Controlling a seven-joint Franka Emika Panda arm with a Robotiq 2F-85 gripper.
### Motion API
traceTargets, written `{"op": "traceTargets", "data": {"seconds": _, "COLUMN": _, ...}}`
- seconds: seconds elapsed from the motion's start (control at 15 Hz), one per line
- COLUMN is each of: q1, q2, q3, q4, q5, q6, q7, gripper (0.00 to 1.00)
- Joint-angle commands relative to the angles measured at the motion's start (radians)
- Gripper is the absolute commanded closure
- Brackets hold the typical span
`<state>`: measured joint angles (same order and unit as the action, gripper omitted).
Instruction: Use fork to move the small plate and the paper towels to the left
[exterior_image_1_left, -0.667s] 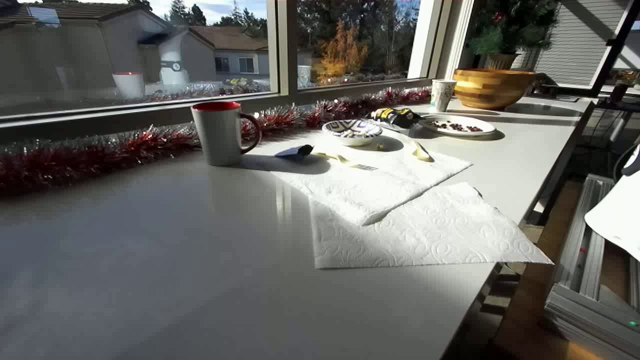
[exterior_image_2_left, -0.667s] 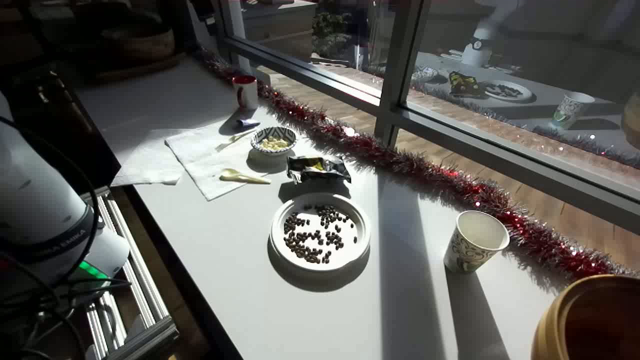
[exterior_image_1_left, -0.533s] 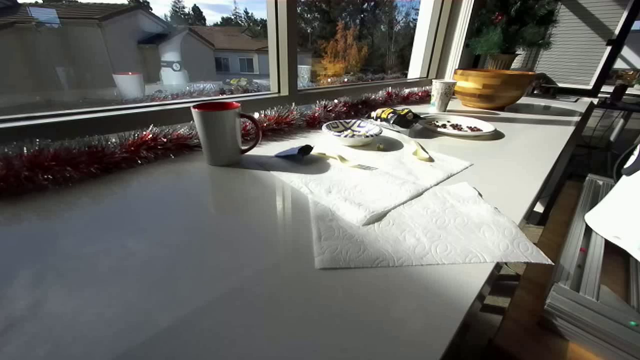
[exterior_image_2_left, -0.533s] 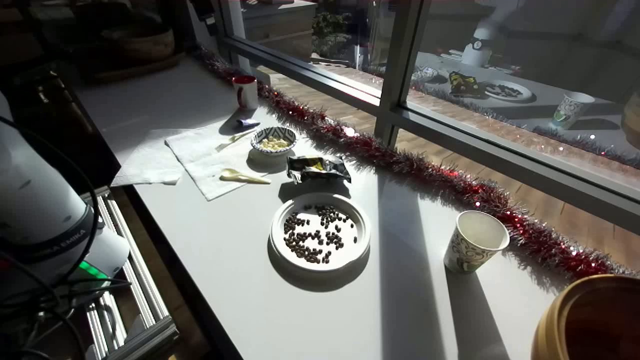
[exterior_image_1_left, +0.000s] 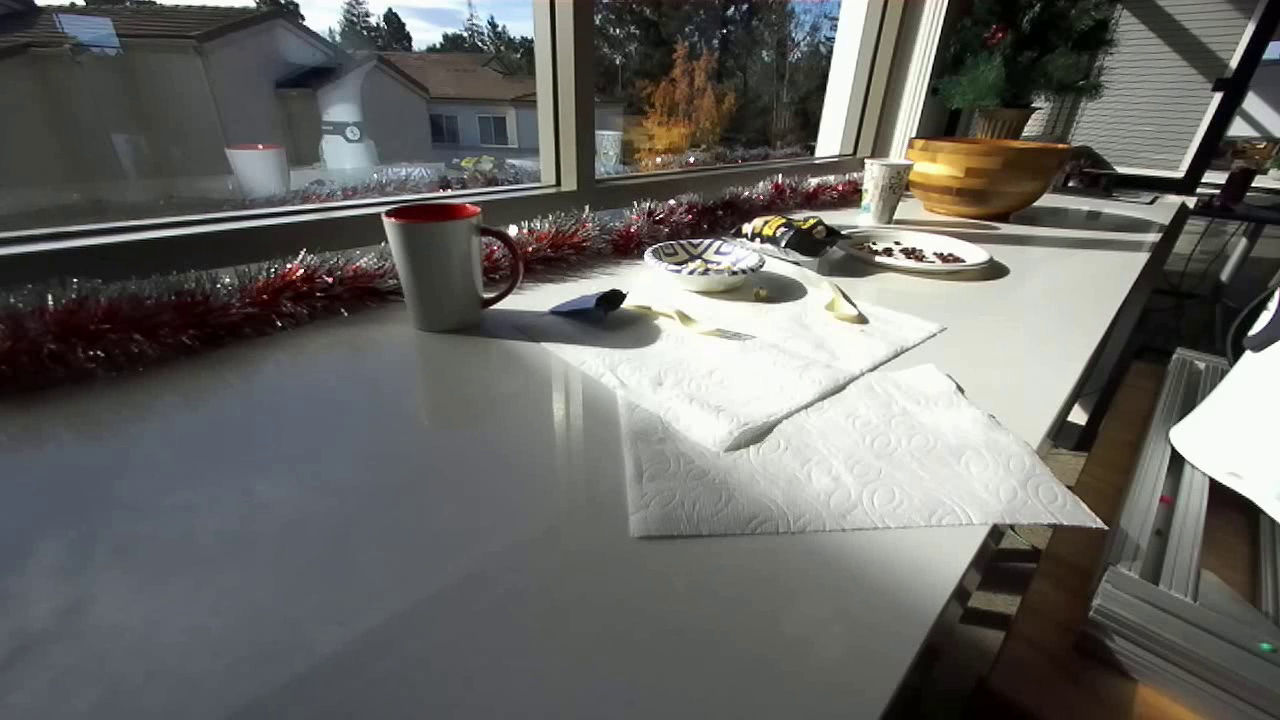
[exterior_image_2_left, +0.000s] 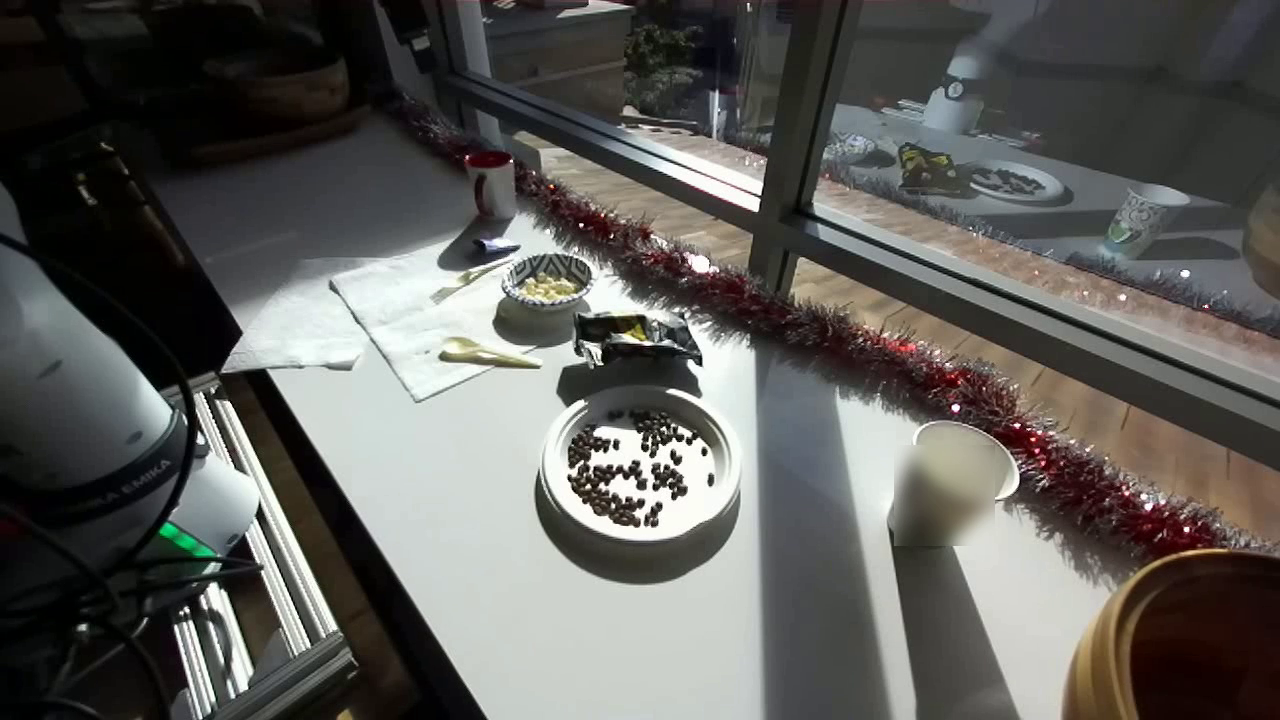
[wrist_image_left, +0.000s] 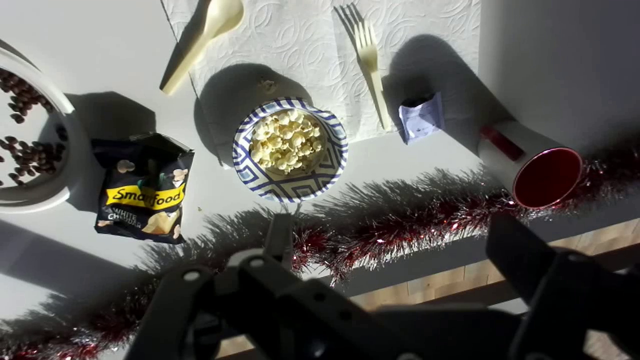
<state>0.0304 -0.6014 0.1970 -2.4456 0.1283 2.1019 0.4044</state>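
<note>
Plate (wrist_image_left: 304, 186) is sitting at an edge of the towels (wrist_image_left: 287, 40), which are probably serving to catch spills; on them, between one and two o'clock from the plate in my wrist view, the fork (wrist_image_left: 371, 62) is lying. My gripper (wrist_image_left: 391, 220) is standing with fingers (wrist_image_left: 281, 237) wide apart, presumably for taking that fork, holding and touching nothing I'm seeing.

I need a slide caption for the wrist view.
Wrist view: open, empty gripper; bowl of popcorn between a snack bag and a mug; fork lying on a paper towel.

Wrist view above small plate (wrist_image_left: 301, 187)
</note>
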Motion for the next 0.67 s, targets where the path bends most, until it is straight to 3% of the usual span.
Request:
{"op": "traceTargets", "data": {"seconds": 0.0, "q1": -0.013, "q2": 0.166, "q3": -0.003, "q4": 0.102, "q5": -0.005, "q6": -0.112, "q7": 0.02, "gripper": 0.0}}
{"op": "traceTargets", "data": {"seconds": 0.6, "q1": 0.021, "q2": 0.614, "q3": -0.08, "q4": 0.373, "q5": 0.105, "q6": -0.294, "q7": -0.122, "gripper": 0.0}}
